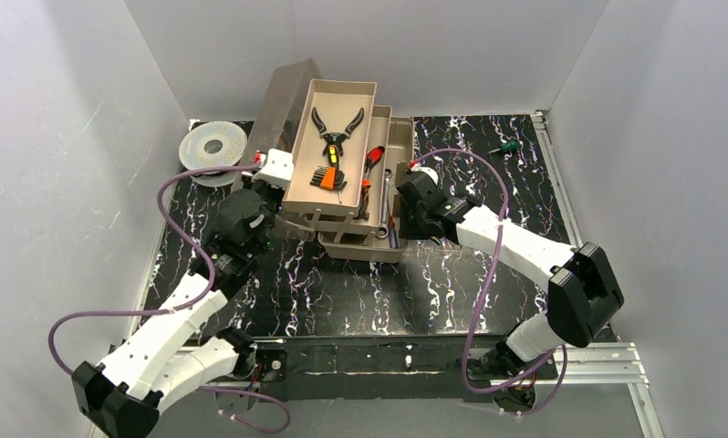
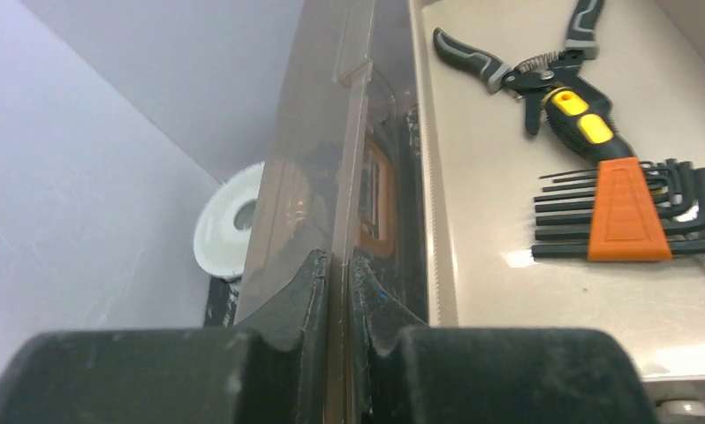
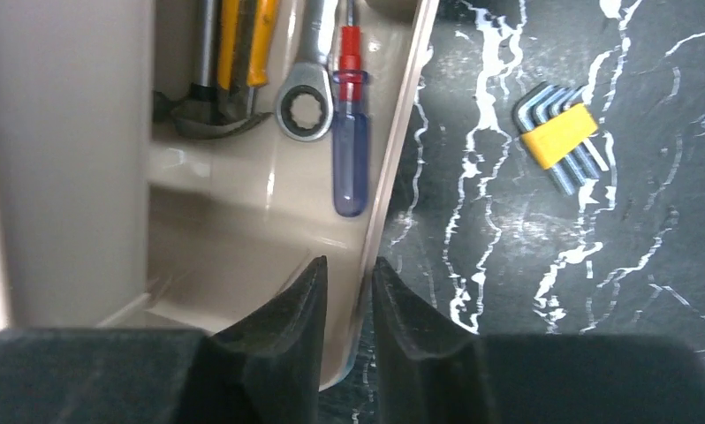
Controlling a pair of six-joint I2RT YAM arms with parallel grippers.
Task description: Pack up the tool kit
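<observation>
Status: mostly loaded, not closed. The large tan plastic toolbox (image 1: 365, 250) sits open between the arms with its fold-out trays fanned out and its smoky translucent lid (image 1: 283, 96) tilted up on its left side. Left gripper (image 2: 338, 269) is clamped on the lid's edge, fingers (image 2: 287, 309) tight either side of the thin panel. Right gripper (image 3: 349, 269) straddles the box's right wall with jaws nearly together. It is opening, not pinched on the rim or bracing the box. Loaded: just right of the left hand, the upper tan tray (image 2: 437, 265) holds black-and-grey-handled pliers, a black-and-yellow-handled screwdriver and an orange-sleeved black hex key set (image 2: 627, 212). Ahead-left of the right hand, the base holds a steel ring wrench (image 3: 303, 108), a blue-and-red-handled screwdriver (image 3: 349, 168) and a yellow-orange-handled tool (image 3: 243, 40) whose head is partly hidden. Not in yet: a yellow-sleeved hex key set (image 3: 561, 132) on the black marbled tabletop (image 3: 508, 309) ahead-right of the right hand, and a small green-handled tool (image 1: 506, 146) well beyond it. Left to do, my read: load those two, fold the trays in, drop the lid. Blockers: the fanned trays sit in the lid's path, and the left hand is occupied, though the right is coming free. The round white wire spool (image 2: 230, 230) sits beyond the left hand, behind the lid. It isn't part of the kit.
</observation>
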